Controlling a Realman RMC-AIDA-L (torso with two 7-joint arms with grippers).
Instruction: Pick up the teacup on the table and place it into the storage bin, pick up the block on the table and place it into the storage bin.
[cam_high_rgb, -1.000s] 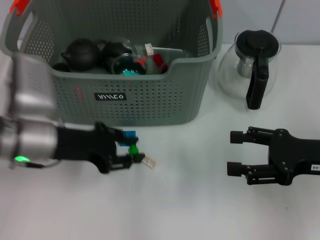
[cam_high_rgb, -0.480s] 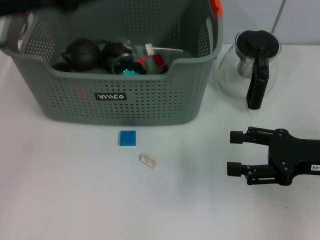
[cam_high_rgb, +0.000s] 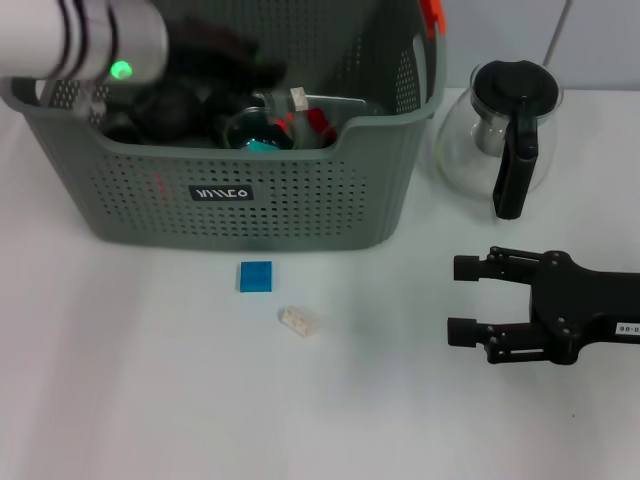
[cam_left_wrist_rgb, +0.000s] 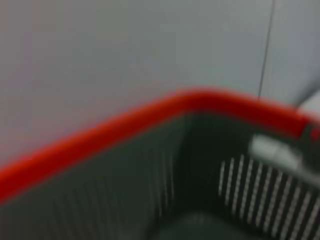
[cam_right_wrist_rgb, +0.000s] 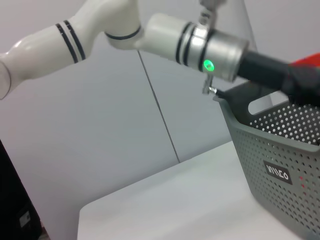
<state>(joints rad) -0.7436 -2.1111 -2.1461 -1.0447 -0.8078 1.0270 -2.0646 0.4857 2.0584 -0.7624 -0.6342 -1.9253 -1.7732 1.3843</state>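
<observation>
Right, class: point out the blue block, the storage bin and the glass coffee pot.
blue block (cam_high_rgb: 255, 276), head view, middle of its top face.
storage bin (cam_high_rgb: 300, 205), head view, perforated front wall.
glass coffee pot (cam_high_rgb: 512, 76), head view, black lid.

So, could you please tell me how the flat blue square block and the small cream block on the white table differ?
The flat blue square block is vivid blue, while the small cream block is pale and nearly matches the white table. The blue one looks larger and lies square to the grey perforated storage bin; the cream one is smaller, oblong and turned at an angle. The blue one lies nearer the bin. Both lie on the table outside the bin, apart from each other.
</observation>
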